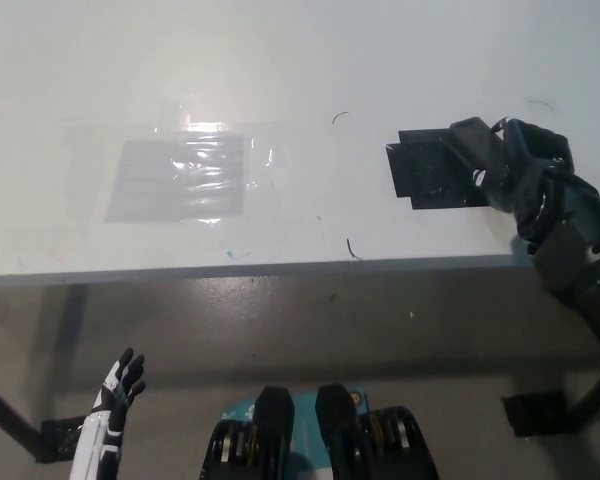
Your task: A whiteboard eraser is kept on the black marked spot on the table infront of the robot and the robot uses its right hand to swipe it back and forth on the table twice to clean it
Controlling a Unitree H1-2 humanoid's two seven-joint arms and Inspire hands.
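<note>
A black taped spot (430, 170) lies on the white table (300, 60), right of centre. My black right hand (510, 165) rests over the spot's right part, with the arm running off to the lower right. A dark whiteboard eraser shows in my right hand, over the black spot. My white left hand (118, 392) hangs at the lower left, below the table's front edge, open and holding nothing.
A grey rectangle under shiny clear film (180, 178) is taped to the table's left half. Small pen marks (351, 249) sit near the front edge (280, 270). Below the edge are the floor and a dark table leg (10, 420).
</note>
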